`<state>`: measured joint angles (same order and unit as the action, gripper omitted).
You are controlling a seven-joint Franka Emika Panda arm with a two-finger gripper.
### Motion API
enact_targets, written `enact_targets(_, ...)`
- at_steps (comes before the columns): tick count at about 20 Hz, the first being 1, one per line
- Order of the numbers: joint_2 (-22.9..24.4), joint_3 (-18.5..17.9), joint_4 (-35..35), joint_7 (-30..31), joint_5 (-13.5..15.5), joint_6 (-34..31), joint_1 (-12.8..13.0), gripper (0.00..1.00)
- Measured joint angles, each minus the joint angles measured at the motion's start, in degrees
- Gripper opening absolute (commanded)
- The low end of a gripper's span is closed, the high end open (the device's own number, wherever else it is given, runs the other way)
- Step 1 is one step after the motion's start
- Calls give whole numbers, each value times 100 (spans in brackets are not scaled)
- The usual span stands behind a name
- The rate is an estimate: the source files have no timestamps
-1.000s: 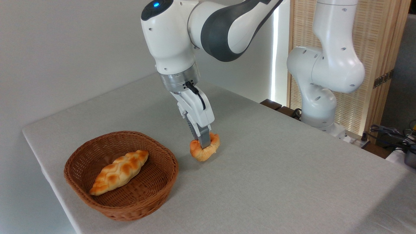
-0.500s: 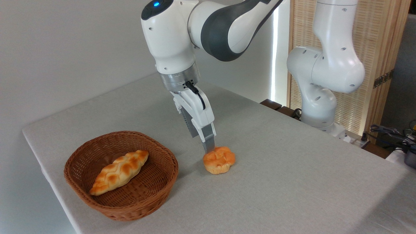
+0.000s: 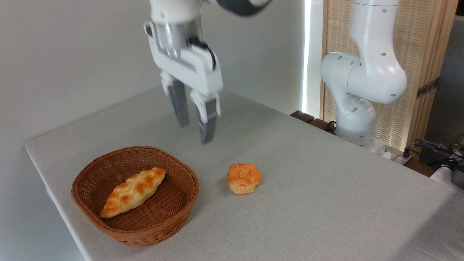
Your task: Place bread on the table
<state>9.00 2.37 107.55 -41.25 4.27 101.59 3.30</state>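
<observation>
now you see the bread (image 3: 243, 178) sitting upright on the table (image 3: 326, 203) at frame centre, just right of the wicker basket (image 3: 159, 224) that holds a braided loaf (image 3: 132, 191). the hand (image 3: 195, 134) hangs above, upper centre-left, fingers spread, empty, well clear of the bread.

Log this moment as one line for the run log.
pincer: open, empty, raised above table | bread: upright on table, right of basket | braided loaf: in basket
</observation>
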Motion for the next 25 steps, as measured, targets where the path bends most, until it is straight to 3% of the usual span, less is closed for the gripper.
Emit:
enact_targets(3,-101,-13,-542,37,-71,-135,-2,100)
enact_targets(9,-673,-29,-1583,54,-115,-1053,-4,100)
enact_targets(13,-752,-30,-1677,390,-200,-1278,-2,100)
enact_targets(25,-825,-30,-1696,401,-233,-1215,-5,100)
